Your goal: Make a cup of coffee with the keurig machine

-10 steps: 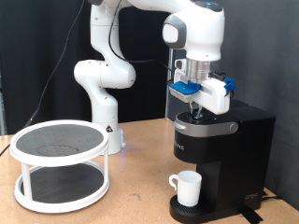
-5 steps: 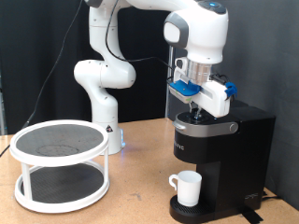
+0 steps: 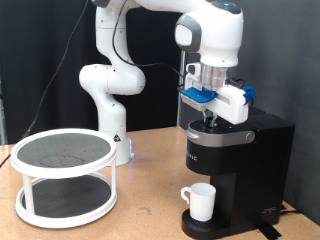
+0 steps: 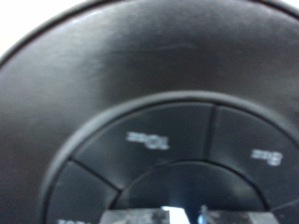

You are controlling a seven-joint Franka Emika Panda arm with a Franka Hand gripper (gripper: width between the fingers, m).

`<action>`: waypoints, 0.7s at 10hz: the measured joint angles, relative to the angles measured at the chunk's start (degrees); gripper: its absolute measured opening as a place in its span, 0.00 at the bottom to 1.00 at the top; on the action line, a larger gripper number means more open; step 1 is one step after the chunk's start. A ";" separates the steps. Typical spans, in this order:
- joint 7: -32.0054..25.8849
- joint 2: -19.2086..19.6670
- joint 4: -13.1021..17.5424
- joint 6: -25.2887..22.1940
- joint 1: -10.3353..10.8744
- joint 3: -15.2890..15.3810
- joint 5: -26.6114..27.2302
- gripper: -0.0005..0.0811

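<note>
One second has changed nothing: gripper (image 3: 210, 121), closed and empty, still presses the keurig machine (image 3: 238, 170) lid's buttons (image 4: 177, 154) at right; cup (image 3: 199, 201) waits on its tray

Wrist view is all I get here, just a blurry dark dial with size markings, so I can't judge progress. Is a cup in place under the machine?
Observer: Yes. In the exterior view a white cup stands on the drip tray at the base of the keurig machine, upright, handle towards the exterior view's left.
Operator: Where is the end effector?
Observer: The end effector is right at the machine's rounded lid, at its top.
Operator: Anything else on the table?
Observer: A white two-tier round rack stands at the exterior view's left, apart from the machine.
</note>
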 joint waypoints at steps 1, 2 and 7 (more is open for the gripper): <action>-0.01 -1.59 -1.80 2.70 -0.01 -0.01 0.48 0.01; -0.17 -3.14 -3.54 5.33 -0.02 -0.04 1.48 0.01; -4.63 -7.87 -7.24 7.53 -0.04 -0.41 8.07 0.01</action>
